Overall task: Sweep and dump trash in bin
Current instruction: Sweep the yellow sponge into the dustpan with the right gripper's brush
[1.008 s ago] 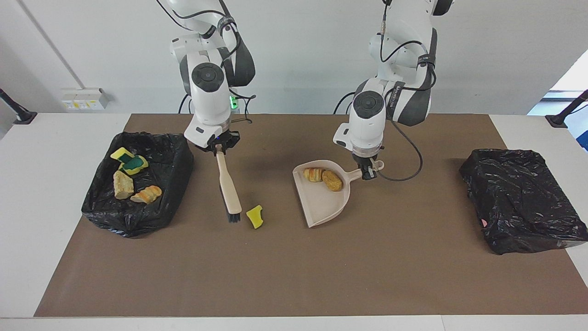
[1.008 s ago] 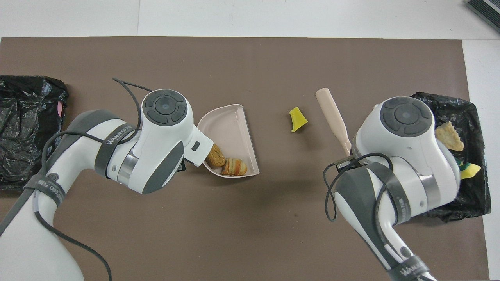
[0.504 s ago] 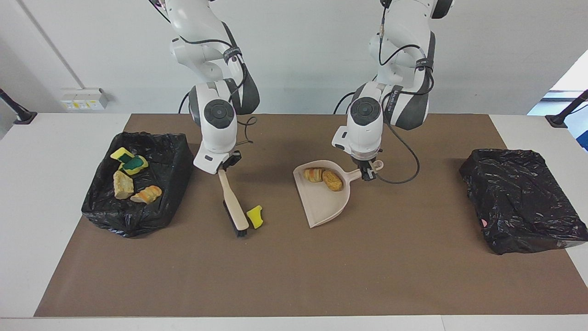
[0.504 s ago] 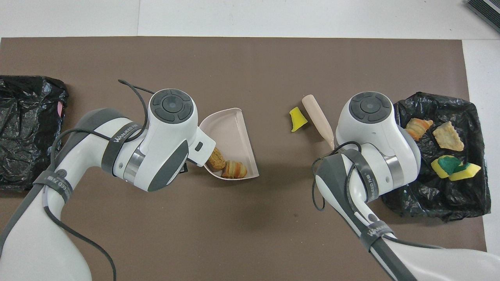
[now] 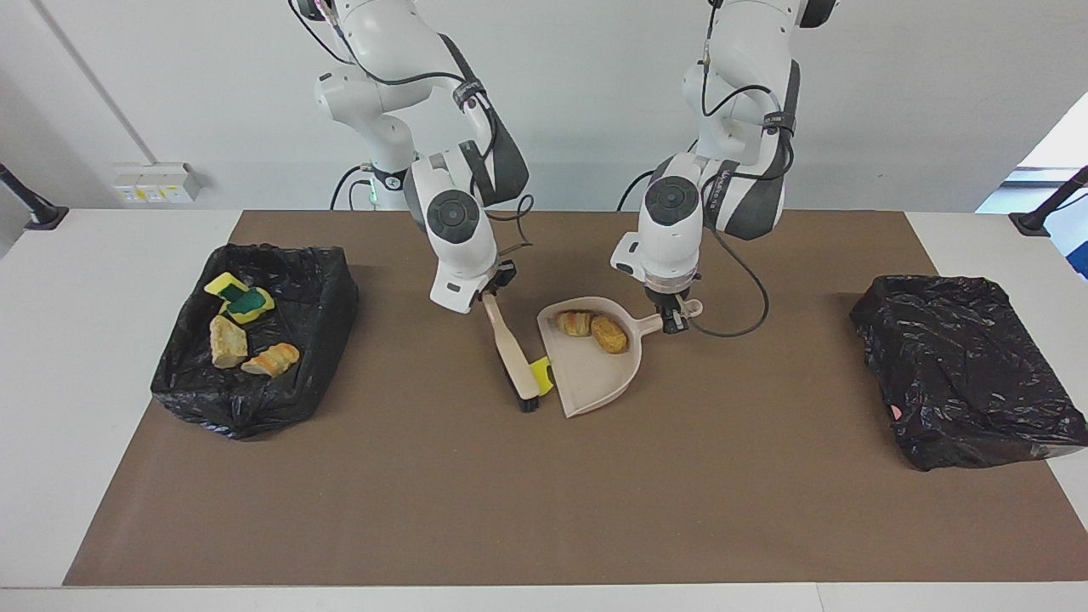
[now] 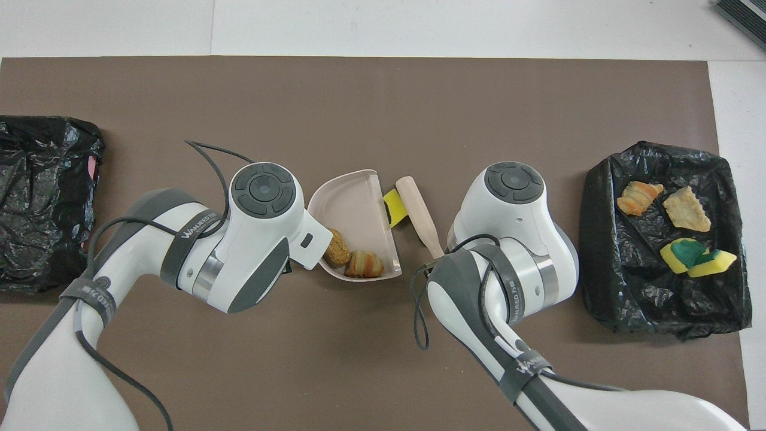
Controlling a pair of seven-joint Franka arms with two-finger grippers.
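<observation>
Brown mat (image 5: 544,510) flat on white table (image 5: 85,382), bare white margins at three, six and nine o'clock in the facing view. Crumpled black bag (image 5: 960,365) at three o'clock on the mat, closed over, overlapping the mat's edge onto the table; small pink spot (image 5: 894,412) low on its side at eight o'clock. White outlet box (image 5: 153,183) on the wall (image 5: 552,102) at ten o'clock. Black posts at the table's corners, one at ten o'clock (image 5: 34,208), one at two o'clock (image 5: 1050,208).
</observation>
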